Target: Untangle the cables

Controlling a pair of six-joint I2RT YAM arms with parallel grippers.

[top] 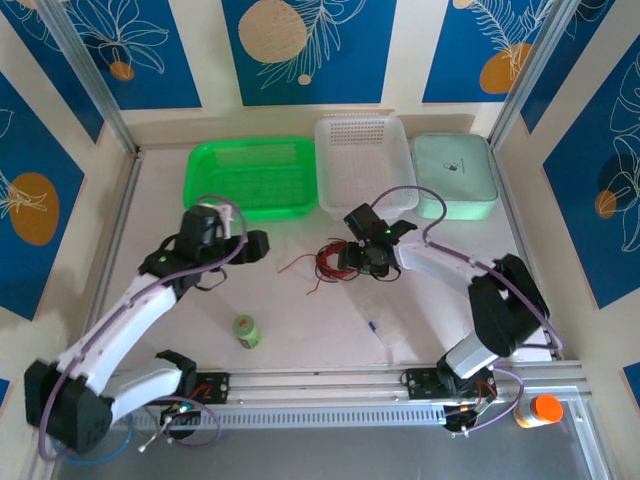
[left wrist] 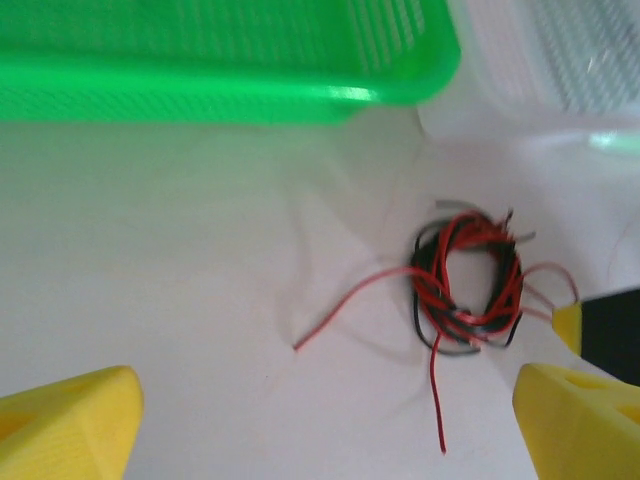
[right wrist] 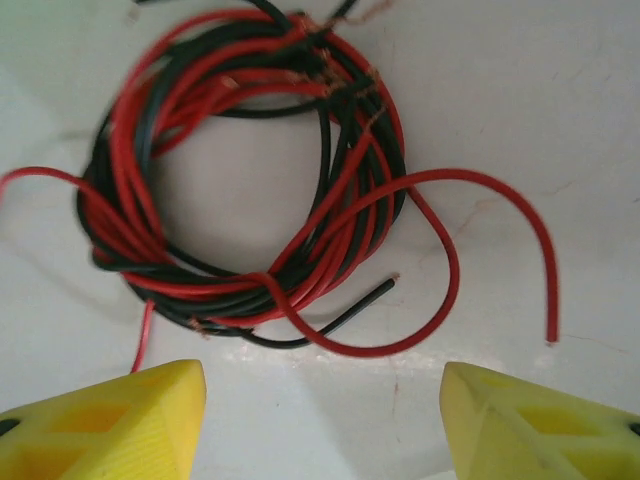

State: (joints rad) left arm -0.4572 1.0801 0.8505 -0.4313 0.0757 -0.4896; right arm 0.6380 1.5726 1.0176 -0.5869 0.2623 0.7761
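We see the tangled coil of thin red and black cables [right wrist: 125, 195] on the white table [left wrist: 150, 250]; left end effector [left wrist: 325, 400] and right end effector [right wrist: 322, 395] both gape, empty.

Bare desk [top: 300, 320] runs left of the cables [top: 322, 262] to the left tool [top: 258, 246], so there is open passage. Beyond the cables, a green basket [top: 250, 178] and a white basket [top: 365, 165] wall off the far side. The right tool [top: 352, 262] crowds their right edge, jaws apart. A green bottle [top: 247, 331] stands well nearer-left.
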